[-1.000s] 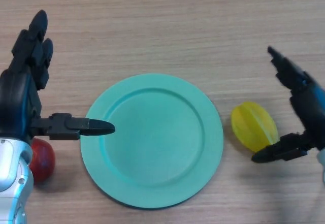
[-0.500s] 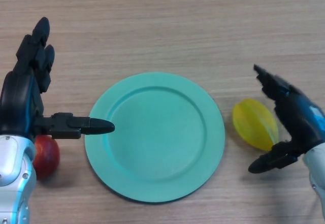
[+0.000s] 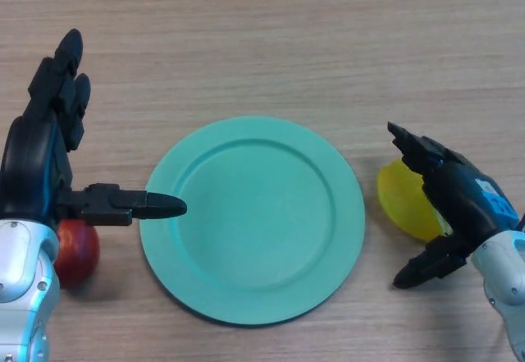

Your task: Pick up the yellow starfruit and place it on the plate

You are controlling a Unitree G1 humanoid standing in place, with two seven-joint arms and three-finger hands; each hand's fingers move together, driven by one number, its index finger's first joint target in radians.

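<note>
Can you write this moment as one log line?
right robot hand: open, over starfruit | plate: bare | left robot hand: idle

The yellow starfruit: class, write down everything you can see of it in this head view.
The yellow starfruit is a smooth, glossy, oval fruit, with faint lengthwise ridges. It lies on the wooden table, just right of the green plate and apart from its rim. The open right hand sits over its right part and hides it, fingers above and thumb below. Whether the hand touches the fruit cannot be told. It is not on the plate yet.
</note>
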